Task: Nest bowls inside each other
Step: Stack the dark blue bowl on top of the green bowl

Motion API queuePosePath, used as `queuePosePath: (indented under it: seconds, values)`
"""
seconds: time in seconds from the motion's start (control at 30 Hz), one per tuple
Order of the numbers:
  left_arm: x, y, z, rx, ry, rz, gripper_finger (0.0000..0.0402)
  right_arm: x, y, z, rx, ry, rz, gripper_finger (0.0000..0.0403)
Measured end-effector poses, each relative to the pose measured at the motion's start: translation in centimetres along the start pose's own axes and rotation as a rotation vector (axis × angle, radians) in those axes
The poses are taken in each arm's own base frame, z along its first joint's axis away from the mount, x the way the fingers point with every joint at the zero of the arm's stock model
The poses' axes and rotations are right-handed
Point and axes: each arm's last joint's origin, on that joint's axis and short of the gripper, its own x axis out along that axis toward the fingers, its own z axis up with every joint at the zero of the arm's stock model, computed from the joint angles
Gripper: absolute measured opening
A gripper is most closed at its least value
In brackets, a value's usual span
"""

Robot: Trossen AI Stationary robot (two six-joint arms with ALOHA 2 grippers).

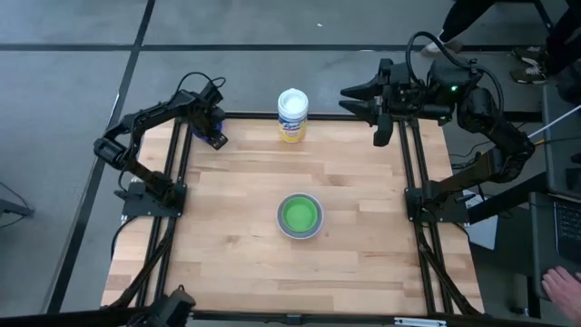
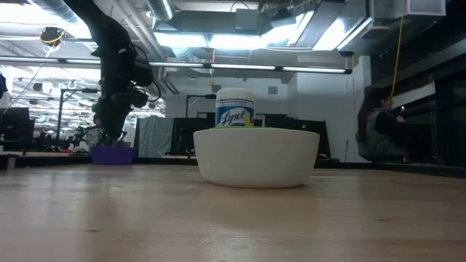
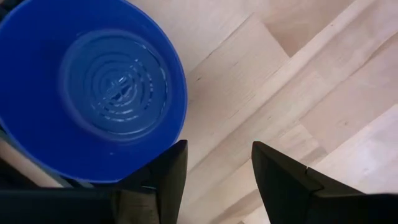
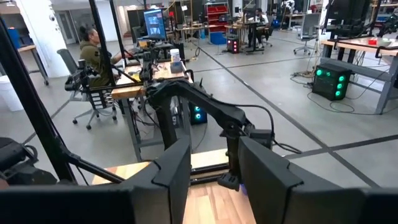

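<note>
Nested bowls (image 1: 300, 215) at centre of the high view, on the wooden worktop (image 1: 236, 254): green bowl seated inside a white outer bowl, other bowls between them not discernible. In the low view, white outer bowl (image 2: 256, 156) at frame centre, upright, resting flat on the worktop. Dark blue bowl (image 1: 198, 127) at upper left of the high view, at the far left corner of the worktop, mostly covered by the left arm; seen in the low view at left (image 2: 113, 154), upright on the worktop. In the left wrist view, dark blue bowl (image 3: 93, 87) fills upper left of the frame, interior empty, ringed base visible.

Left pincer (image 1: 215, 136) poised over the dark blue bowl at upper left of the high view; fingers (image 3: 171, 177) partly open, nothing between them, one finger just beside the bowl's rim, contact not determinable.

Right pincer (image 1: 349, 98) at upper right of the high view, raised and beyond the worktop's far right corner, pointing toward frame left; fingers (image 4: 174, 165) apart with a moderate gap, holding nothing.

White canister with yellow label (image 1: 292, 115) upright at upper centre of the high view, near the far edge, well apart from both bowl groups; directly behind the white bowl in the low view.

Person seated at a desk (image 4: 96, 56) in upper left of the right wrist view.
</note>
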Motion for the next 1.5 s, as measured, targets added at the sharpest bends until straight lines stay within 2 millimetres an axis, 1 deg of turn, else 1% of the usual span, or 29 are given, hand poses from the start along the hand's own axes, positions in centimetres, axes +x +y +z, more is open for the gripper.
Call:
queuePosePath:
  seconds: [0.27, 0.57, 0.67, 0.77, 0.93, 1.03, 1.3, 1.5]
  values:
    - [1.6, 0.2, 0.8, 0.034, 0.024, -0.005, 0.0176, 0.0, -0.1, 0.0, 0.003, -0.007, -0.023, 0.0121]
    - [2.7, 0.6, 1.4, 0.048, 0.024, 0.002, 0.0174, 0.0, -0.1, 0.1, 0.001, -0.007, -0.026, 0.0122]
    - [3.4, 0.9, 1.4, 0.042, 0.050, -0.006, 0.0162, 0.0, -0.1, 0.1, 0.000, -0.007, -0.026, 0.0123]
    - [3.8, 1.1, 1.4, 0.044, 0.068, -0.014, 0.0141, 0.0, -0.1, 0.1, 0.000, -0.007, -0.026, 0.0120]
    - [3.7, 1.3, 1.5, 0.052, 0.053, 0.040, 0.0105, 0.0, -0.1, 0.1, -0.003, -0.007, -0.026, 0.0112]
    - [3.4, 1.4, 1.5, 0.069, 0.048, 0.073, 0.0100, 0.0, -0.1, 0.1, -0.004, -0.007, -0.027, 0.0110]
    - [2.3, 1.3, 1.3, 0.073, 0.006, 0.083, 0.0124, 0.0, -0.1, 0.1, -0.010, -0.008, -0.027, 0.0121]
    - [2.2, 1.5, 1.3, 0.073, 0.019, 0.133, 0.0140, 0.0, -0.1, 0.2, -0.015, -0.023, -0.026, 0.0127]
